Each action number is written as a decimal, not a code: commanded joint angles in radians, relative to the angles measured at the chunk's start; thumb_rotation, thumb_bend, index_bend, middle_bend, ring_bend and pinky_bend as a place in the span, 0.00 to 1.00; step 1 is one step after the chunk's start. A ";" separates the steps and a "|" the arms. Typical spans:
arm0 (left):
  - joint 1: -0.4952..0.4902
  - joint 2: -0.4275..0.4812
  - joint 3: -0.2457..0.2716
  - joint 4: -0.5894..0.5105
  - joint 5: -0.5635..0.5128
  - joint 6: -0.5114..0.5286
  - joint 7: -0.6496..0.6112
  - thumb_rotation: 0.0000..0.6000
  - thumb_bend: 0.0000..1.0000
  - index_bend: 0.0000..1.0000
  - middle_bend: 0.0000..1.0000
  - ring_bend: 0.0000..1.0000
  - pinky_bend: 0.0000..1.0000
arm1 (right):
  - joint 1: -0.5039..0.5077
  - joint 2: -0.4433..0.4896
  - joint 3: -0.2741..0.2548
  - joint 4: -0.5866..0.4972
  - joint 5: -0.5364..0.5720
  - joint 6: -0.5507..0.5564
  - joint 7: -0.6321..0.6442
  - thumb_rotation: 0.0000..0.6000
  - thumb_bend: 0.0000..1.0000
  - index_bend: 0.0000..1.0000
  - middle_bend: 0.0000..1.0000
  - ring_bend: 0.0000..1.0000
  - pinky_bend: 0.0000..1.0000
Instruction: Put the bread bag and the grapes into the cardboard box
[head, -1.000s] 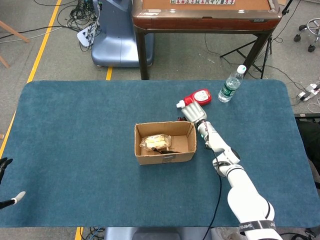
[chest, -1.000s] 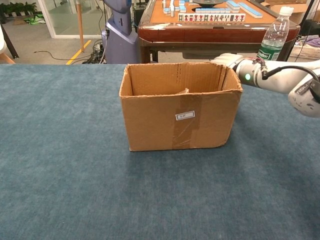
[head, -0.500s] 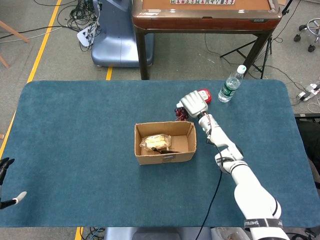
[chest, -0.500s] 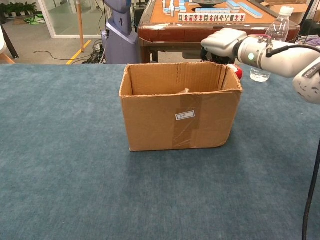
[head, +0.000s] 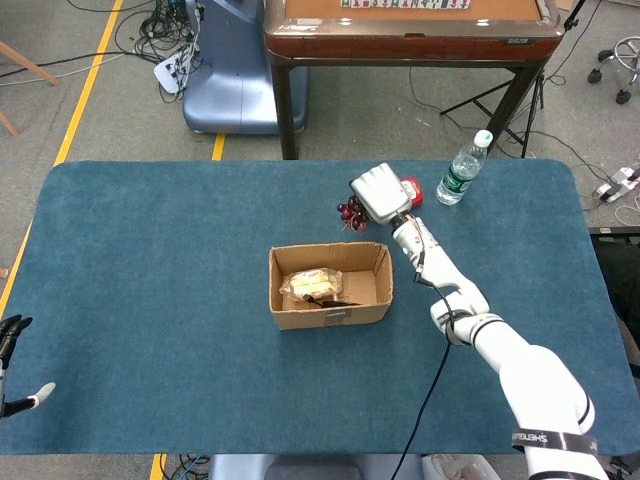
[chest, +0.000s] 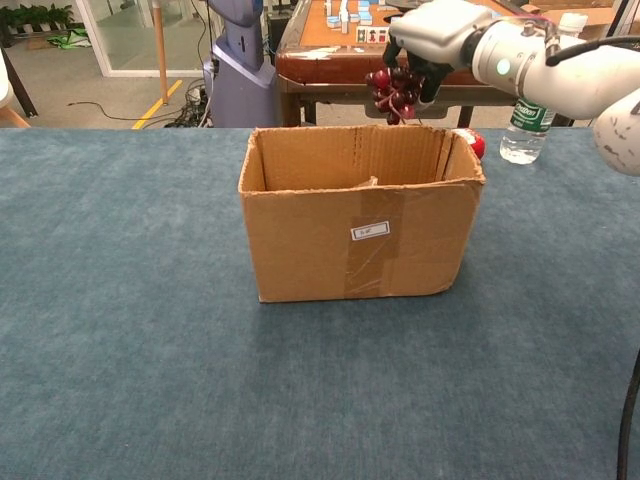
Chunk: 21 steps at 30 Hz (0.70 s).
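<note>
1. Head view: your right hand hangs above the blue table, just past the far wall of the cardboard box. Its fingers are curled down around the grapes, and the dark bunch pokes out at the hand's left side. Holding the bunch from above lets it dangle free, so it can pass over the box rim without snagging.

2. Same view: the bread bag already lies inside the box, toward its left half. That leaves the right half of the floor mostly bare, the likelier spot for the fruit. The box stands open-topped with its flaps tucked, so nothing blocks a drop from above.

3. Same view: a red item lies on the table under and behind your hand, and a water bottle stands to its right, near the far edge. Neither belongs to the task. Your left hand shows only at the near left corner, well apart from the work; its fingers are spread.

4. Chest view: your right hand is well above the box rim, fingers closed over the top of the grapes, which hang just behind the far wall. You probably need to bring the bunch nearer before you let go, so it clears that wall.
</note>
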<state>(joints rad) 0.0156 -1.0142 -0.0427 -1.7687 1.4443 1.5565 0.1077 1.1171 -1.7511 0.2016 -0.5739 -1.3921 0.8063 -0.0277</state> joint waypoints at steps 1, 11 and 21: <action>0.000 0.000 0.000 -0.001 0.001 0.001 0.002 1.00 0.00 0.15 0.12 0.11 0.30 | -0.013 0.104 0.045 -0.186 0.031 0.061 -0.102 1.00 0.36 0.75 1.00 1.00 0.95; -0.001 -0.003 0.005 -0.002 0.009 -0.001 0.012 1.00 0.00 0.15 0.12 0.11 0.30 | -0.066 0.281 0.103 -0.609 0.147 0.105 -0.337 1.00 0.36 0.75 1.00 1.00 0.95; -0.002 -0.001 0.010 -0.007 0.022 -0.002 0.013 1.00 0.00 0.15 0.12 0.11 0.30 | -0.126 0.418 0.125 -0.968 0.361 0.139 -0.538 1.00 0.35 0.75 1.00 1.00 0.95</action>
<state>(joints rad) 0.0133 -1.0155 -0.0327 -1.7754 1.4655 1.5548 0.1204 1.0170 -1.3834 0.3136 -1.4513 -1.1106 0.9300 -0.5056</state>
